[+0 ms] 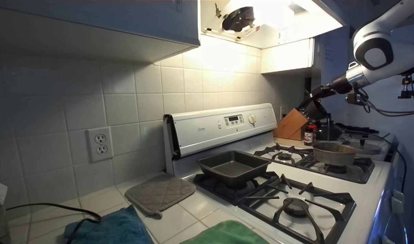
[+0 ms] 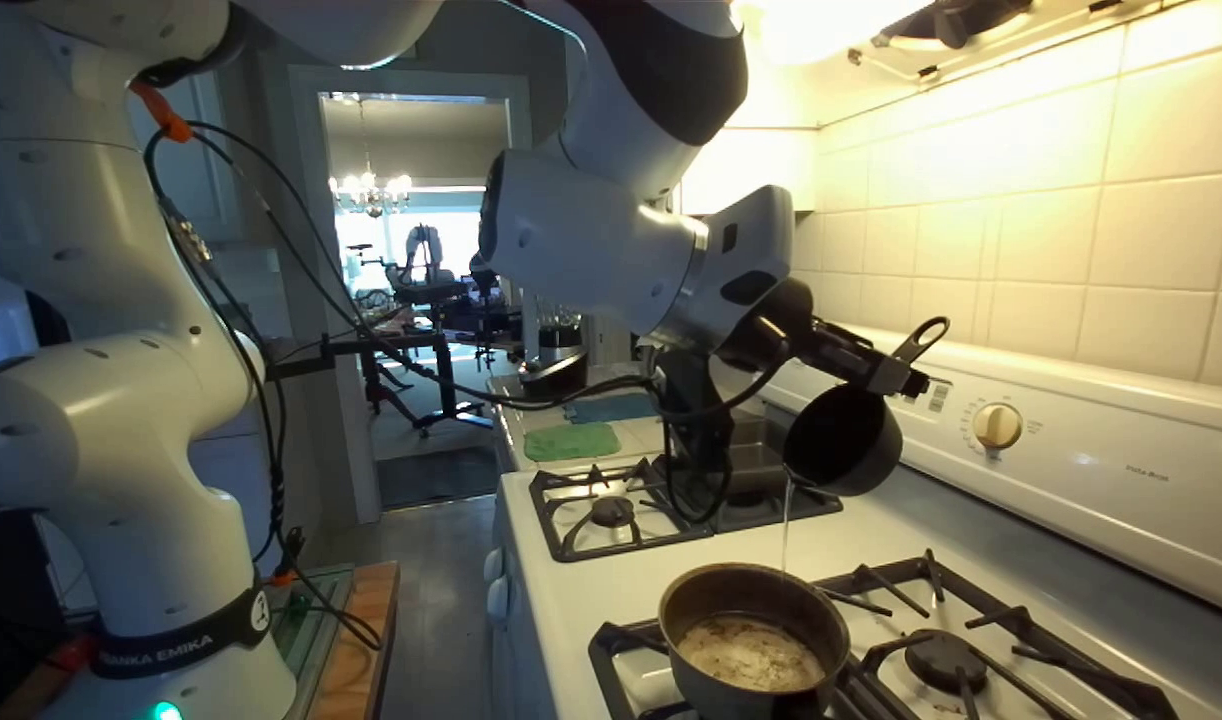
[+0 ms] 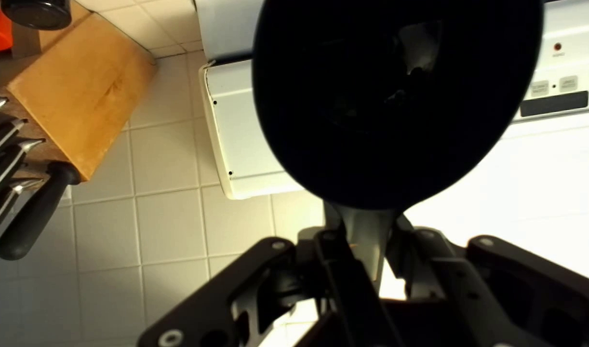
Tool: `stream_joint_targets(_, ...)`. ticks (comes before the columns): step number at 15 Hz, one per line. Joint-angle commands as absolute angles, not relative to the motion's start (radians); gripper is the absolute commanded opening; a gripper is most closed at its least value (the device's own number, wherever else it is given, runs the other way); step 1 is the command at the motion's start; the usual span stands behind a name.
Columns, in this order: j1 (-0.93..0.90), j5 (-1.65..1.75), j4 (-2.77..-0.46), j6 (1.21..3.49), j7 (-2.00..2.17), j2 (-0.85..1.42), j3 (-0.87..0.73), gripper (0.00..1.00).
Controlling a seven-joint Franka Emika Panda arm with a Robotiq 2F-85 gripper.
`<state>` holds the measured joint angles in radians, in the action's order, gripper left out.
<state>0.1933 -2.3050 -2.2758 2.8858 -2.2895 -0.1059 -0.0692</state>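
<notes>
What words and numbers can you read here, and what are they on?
"RANKA EMIKA": black band around the robot's base.
"Insta-Broil", probably, though blurry: stove panel.
Too small or blurred to read: the panel's script lettering, marks around the knob, writing on the buttons, and the bottle's label.

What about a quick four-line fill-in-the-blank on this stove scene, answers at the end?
1. The gripper holds the black saucepan by its ____.
2. A thin stream of liquid runs from the tilted saucepan toward the pot standing ____ it.
3. The wooden block seen in the wrist view holds ____.
4. Lying on the tiled counter are a blue cloth, a gray potholder and a ____ cloth.

Missing words: handle; below; knives; green.
</notes>
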Motion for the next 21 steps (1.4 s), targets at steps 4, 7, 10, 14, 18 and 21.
stream_joint_targets(4, 0.203, -2.342, -2.325, 2.832, -2.334, -0.168, -0.073, 0.06)
stream_joint_targets(7, 0.202, -2.337, -2.340, 2.819, -2.331, -0.181, -0.073, 0.06)
stream_joint_targets(10, 0.201, -2.331, -2.354, 2.816, -2.323, -0.195, -0.073, 0.06)
stream_joint_targets(14, 0.202, -2.329, -2.373, 2.805, -2.321, -0.215, -0.074, 0.06)
stream_joint_targets(18, 0.203, -2.329, -2.382, 2.794, -2.321, -0.229, -0.075, 0.06)
stream_joint_targets(21, 0.204, -2.327, -2.393, 2.784, -2.321, -0.241, -0.077, 0.06)
